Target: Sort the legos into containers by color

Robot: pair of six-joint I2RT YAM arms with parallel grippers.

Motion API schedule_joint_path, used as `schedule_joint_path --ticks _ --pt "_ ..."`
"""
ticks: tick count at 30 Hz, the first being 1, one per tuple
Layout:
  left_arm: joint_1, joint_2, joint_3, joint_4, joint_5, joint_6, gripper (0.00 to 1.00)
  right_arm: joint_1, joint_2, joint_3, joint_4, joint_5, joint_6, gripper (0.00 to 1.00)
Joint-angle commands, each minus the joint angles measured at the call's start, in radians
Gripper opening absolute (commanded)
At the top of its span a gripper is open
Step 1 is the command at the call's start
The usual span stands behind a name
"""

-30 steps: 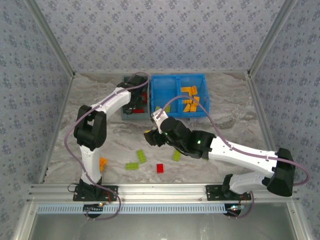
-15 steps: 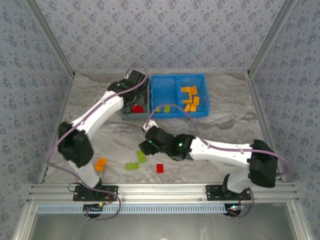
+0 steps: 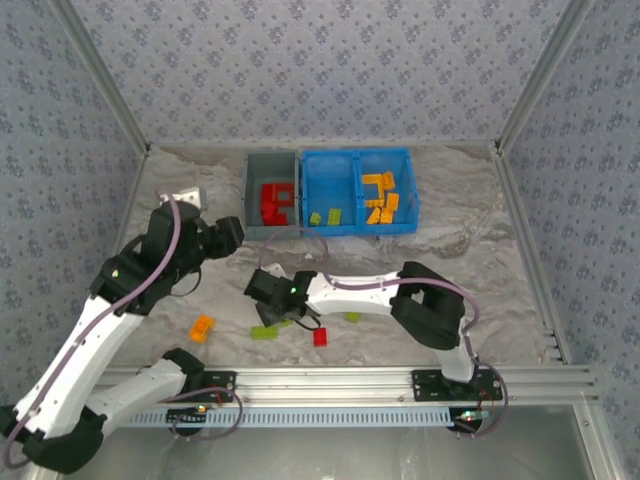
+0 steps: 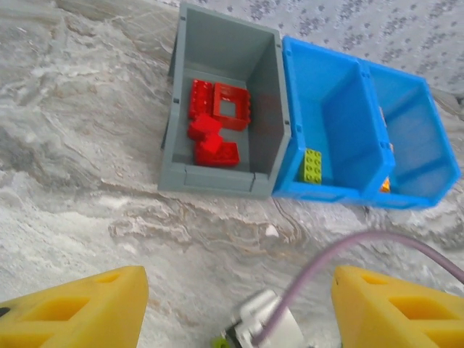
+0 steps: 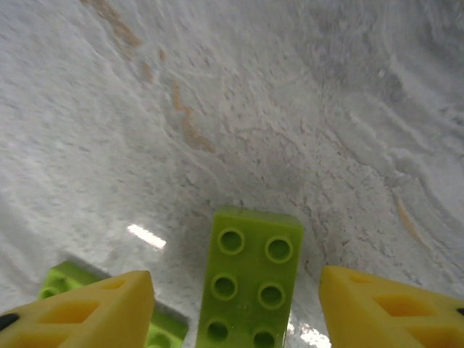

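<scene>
1. Left arm [image 3: 85, 345]: white link shells, black joint housings.
2. Right arm [image 3: 350, 290]: matching white links, black joints.
3. Cable [image 4: 391, 237]: mauve-grey, round, one routed along each arm.
4. Left gripper [image 4: 239, 290], right gripper [image 5: 235, 290]: yellow wedge-shaped fingers [image 4: 72, 308] with recessed slots.
5. Bases [image 3: 188, 378]: black.

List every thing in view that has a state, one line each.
left gripper, open, empty, above the table.
right gripper, open, jaws either side of a lime brick.
lime brick, flat on the table, studs up, not gripped.
grey bin, holds red bricks.
blue bins, lime bricks in the left compartment, orange bricks in the right.
orange brick, loose on the table.
red brick, loose on the table.
</scene>
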Motion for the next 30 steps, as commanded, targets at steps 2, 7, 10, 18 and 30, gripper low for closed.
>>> schedule_joint_path --ticks 2,7,10,18,30 --pt "-0.004 -0.056 -0.053 -0.019 0.118 -0.021 0.67 -0.011 0.057 0.050 -0.070 -0.022 0.033 0.55" --pt "-0.004 -0.114 -0.095 -0.004 0.214 -0.038 0.68 -0.018 0.051 0.049 -0.071 0.009 0.030 0.35" --pt "-0.004 -0.129 -0.123 0.028 0.297 -0.047 0.69 -0.028 -0.040 0.025 -0.093 0.079 0.023 0.32" --pt "-0.150 -0.052 -0.180 0.231 0.250 -0.090 0.70 -0.291 -0.264 -0.006 -0.134 0.100 -0.103 0.32" --pt "-0.543 0.273 -0.015 0.251 -0.295 -0.113 0.70 -0.613 0.170 0.545 -0.209 -0.064 -0.197 0.32"
